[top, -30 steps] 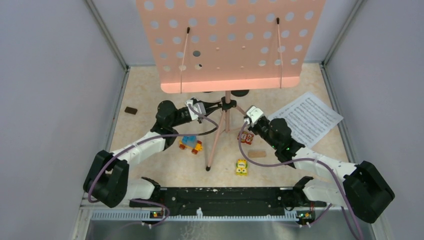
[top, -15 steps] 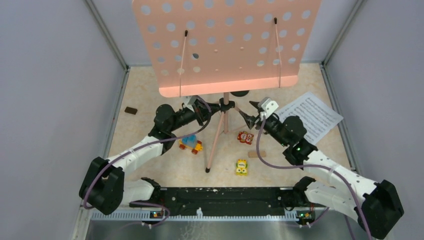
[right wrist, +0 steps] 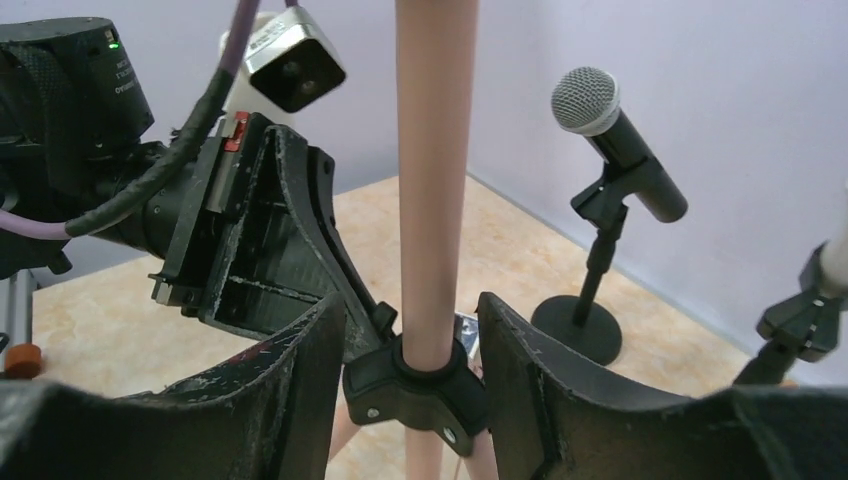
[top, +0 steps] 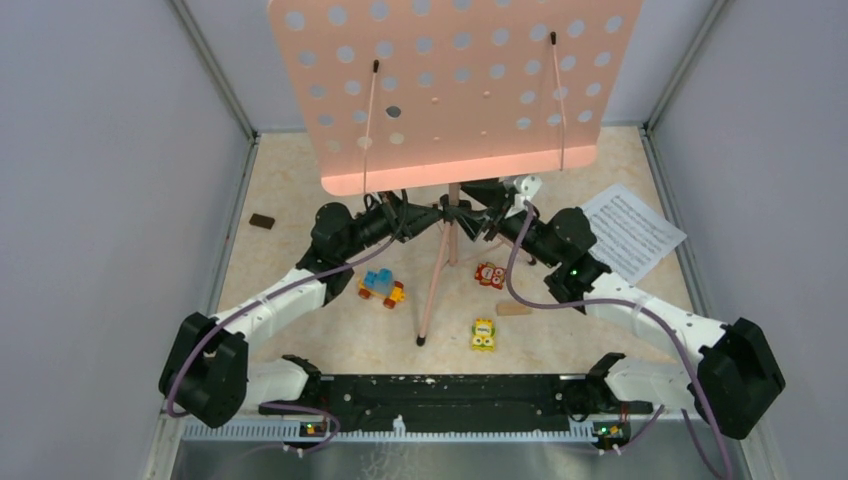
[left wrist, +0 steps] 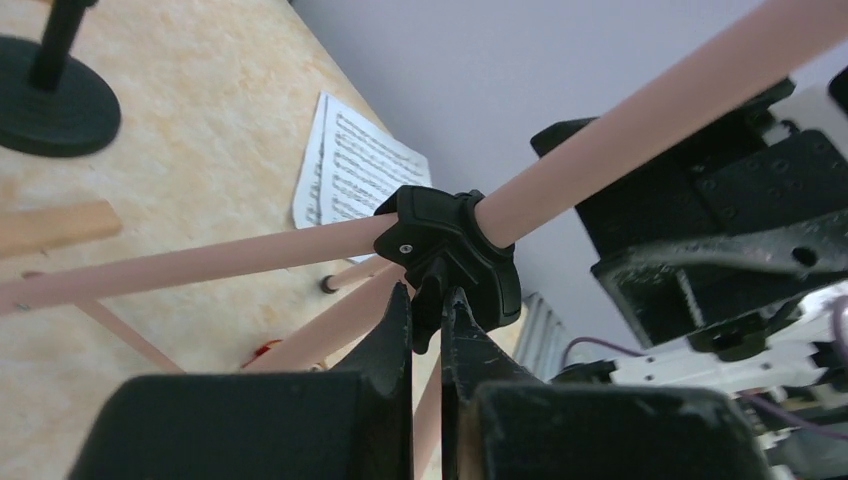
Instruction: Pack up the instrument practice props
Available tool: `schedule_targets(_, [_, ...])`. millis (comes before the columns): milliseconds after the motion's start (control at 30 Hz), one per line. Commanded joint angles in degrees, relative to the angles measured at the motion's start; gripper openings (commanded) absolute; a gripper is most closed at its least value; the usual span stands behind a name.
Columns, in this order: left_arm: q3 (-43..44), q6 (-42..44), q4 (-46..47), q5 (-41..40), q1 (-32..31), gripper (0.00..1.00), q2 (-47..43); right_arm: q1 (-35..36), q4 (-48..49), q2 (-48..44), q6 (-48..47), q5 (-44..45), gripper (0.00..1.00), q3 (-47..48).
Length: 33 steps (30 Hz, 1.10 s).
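Collapsing the music stand point(top: 455, 90): the left hand point(left wrist: 428, 305) pinches the black collar point(left wrist: 445, 245) at its fingertips, nearly closed, while the right hand point(right wrist: 410, 320) gapes wide, the pink pole point(right wrist: 435, 150) between its fingers, and probably needs to close next.

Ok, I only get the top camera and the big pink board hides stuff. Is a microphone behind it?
Observer: Yes. The right wrist view shows a dark microphone upright in a black round-based holder.
Operator: Is the left arm grabbing something?
Observer: The left gripper has its jaws shut on the black hub where the pink legs meet.
Operator: And the right one?
Observer: The right gripper is open, jaws either side of the pink pole just above that hub.
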Motion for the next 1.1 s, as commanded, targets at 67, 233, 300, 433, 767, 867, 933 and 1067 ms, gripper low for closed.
schedule_targets(67, [-1.8, -15.3, -6.4, -4.5, 0.8, 0.00, 2.5, 1.5, 4.5, 4.4, 0.2, -0.9, 0.43, 5.8])
schedule_targets(233, [-2.2, -17.7, -6.7, -4.3, 0.8, 0.00, 2.5, 1.9, 2.1, 6.2, -2.4, 1.6, 0.34, 7.1])
schedule_targets(300, [-2.4, -18.6, -6.7, -4.5, 0.8, 0.00, 2.4, 2.2, -1.1, 6.6, -4.9, 2.0, 0.37, 7.6])
schedule_targets(433, [-2.7, -19.3, -6.5, -4.8, 0.8, 0.00, 2.3, 2.8, -5.4, 6.9, -8.1, 2.8, 0.36, 8.3])
schedule_targets(767, [-4.9, -33.1, -6.7, -6.0, 0.9, 0.00, 3.9, 3.2, -9.6, 7.0, -10.2, 4.2, 0.00, 8.9])
schedule_targets(867, [-7.8, -46.3, -2.3, -4.7, 0.9, 0.00, 5.3, 3.2, -9.3, 6.7, -10.5, 4.6, 0.00, 8.3])
schedule_targets(933, [-9.8, -54.4, 3.3, -4.3, 0.9, 0.00, 6.3, 3.3, -9.4, 6.5, -10.6, 4.7, 0.00, 8.0])
schedule_targets(1067, [-10.4, -61.6, 8.9, -5.2, 0.9, 0.03, 6.6, 3.2, -9.2, 6.2, -10.9, 5.2, 0.00, 7.7])
